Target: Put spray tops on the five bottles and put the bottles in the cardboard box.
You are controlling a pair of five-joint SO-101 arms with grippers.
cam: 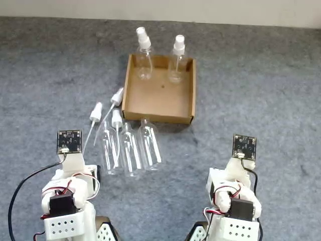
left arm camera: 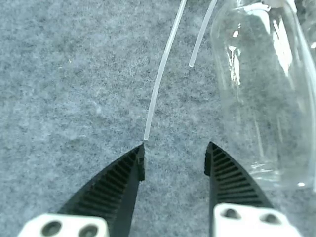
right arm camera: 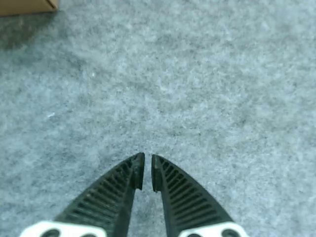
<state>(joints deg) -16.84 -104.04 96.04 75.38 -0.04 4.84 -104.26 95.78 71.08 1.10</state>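
Two capped bottles (cam: pixel 144 63) are standing in the box (cam: pixel 158 116), upper centre; three bare bottles (cam: pixel 131 148) are lying below.
We are hovering: left pincer (left arm camera: pixel 175 158) released by a tube (left arm camera: pixel 160 79), right pincer (right arm camera: pixel 147 170) clenched empty; nudged bottles may roll.

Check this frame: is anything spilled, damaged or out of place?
Nothing stands out. Two capped bottles stand in the cardboard box; three uncapped bottles and three loose spray tops lie on the carpet before it, unfinished work rather than a fault.

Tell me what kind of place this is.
Probably a robot training bench: a grey felt-like mat, a left arm and right arm mounted side by side, and clear bottles staged beside a cardboard box.
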